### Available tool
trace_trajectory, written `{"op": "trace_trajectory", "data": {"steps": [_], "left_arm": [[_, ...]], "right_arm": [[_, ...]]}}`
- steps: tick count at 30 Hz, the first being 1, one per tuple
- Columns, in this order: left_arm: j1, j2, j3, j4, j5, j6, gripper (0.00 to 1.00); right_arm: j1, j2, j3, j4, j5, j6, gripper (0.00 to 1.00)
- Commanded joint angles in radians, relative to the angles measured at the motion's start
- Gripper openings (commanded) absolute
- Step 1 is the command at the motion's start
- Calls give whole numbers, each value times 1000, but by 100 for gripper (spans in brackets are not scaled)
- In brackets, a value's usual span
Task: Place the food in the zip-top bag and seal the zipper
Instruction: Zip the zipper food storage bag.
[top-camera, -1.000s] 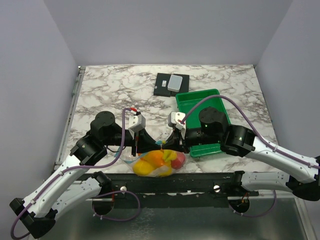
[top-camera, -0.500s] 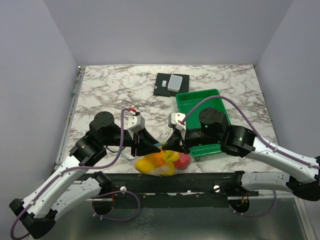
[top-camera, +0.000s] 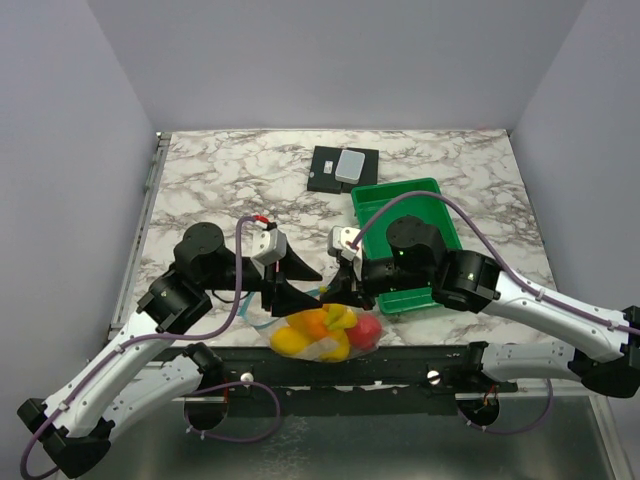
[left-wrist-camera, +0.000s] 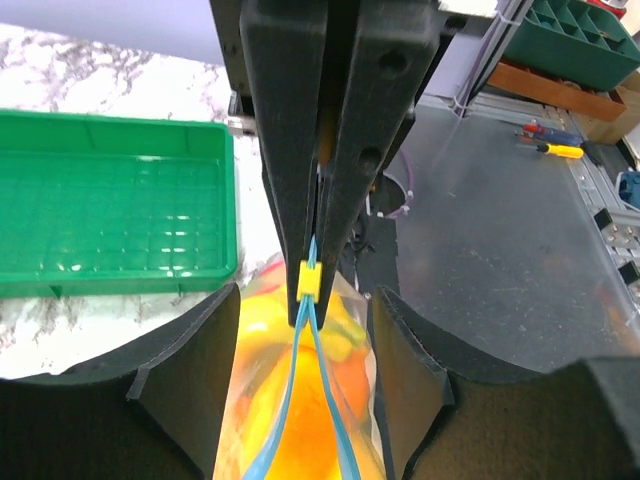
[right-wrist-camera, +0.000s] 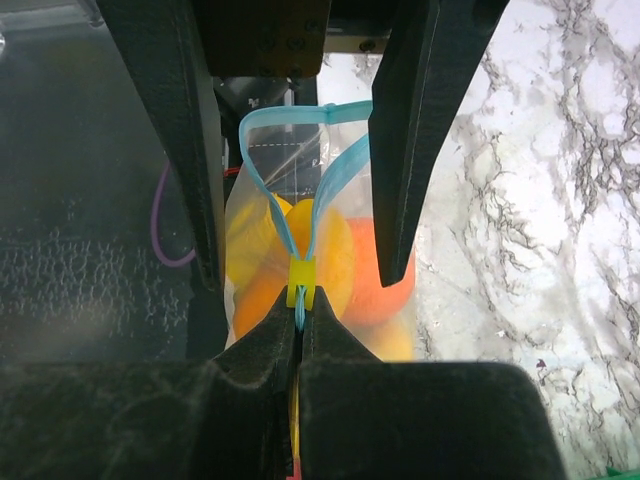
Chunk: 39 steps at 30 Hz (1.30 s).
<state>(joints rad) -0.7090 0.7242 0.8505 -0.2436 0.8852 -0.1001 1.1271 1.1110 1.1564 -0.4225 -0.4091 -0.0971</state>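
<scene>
**Marble tabletop: bag at near edge**

We find the zip-top bag, with the food inside, at the middle of the tabletop's near edge. The right gripper is pinched tight on the zipper at its yellow slider. The left gripper stands spread astride the bag, gripping nothing.

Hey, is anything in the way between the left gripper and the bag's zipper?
Nothing visible. The left gripper is open astride the zip-top bag, with the zipper in its gap. The right gripper is shut on the zipper beside the yellow slider, facing the left one.
</scene>
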Motion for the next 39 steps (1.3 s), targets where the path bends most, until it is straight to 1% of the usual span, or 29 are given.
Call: {"op": "trace_trajectory", "data": {"steps": [1,6,13,17,19,22,25,30,34,39], "left_arm": [[-4,3,44,59,-1,11,58],[-4,14,43,66,11,9,50],[-4,17,29,68,15,3,35],[-4,10,18,68,21,0,29],[-4,8,15,68,23,-2,24],[-4,5,10,68,29,-6,14],[-4,2,-2,69,34,-12,13],[-4,-6,-17,67,31,-22,23],[-4,-13,-16,69,30,-24,23],[-4,-5,-7,68,39,-23,20]], "right_arm": [[12,4,6,14,-16,17,1],[12,3,11,13,-7,17,1],[13,6,16,6,9,23,1],[13,1,14,6,16,25,1],[13,1,14,5,16,25,1],[13,1,16,6,25,27,1],[14,-1,17,9,33,31,1],[13,0,15,11,41,34,1],[13,-4,16,12,42,37,1],[13,-5,9,13,44,39,1]]}}
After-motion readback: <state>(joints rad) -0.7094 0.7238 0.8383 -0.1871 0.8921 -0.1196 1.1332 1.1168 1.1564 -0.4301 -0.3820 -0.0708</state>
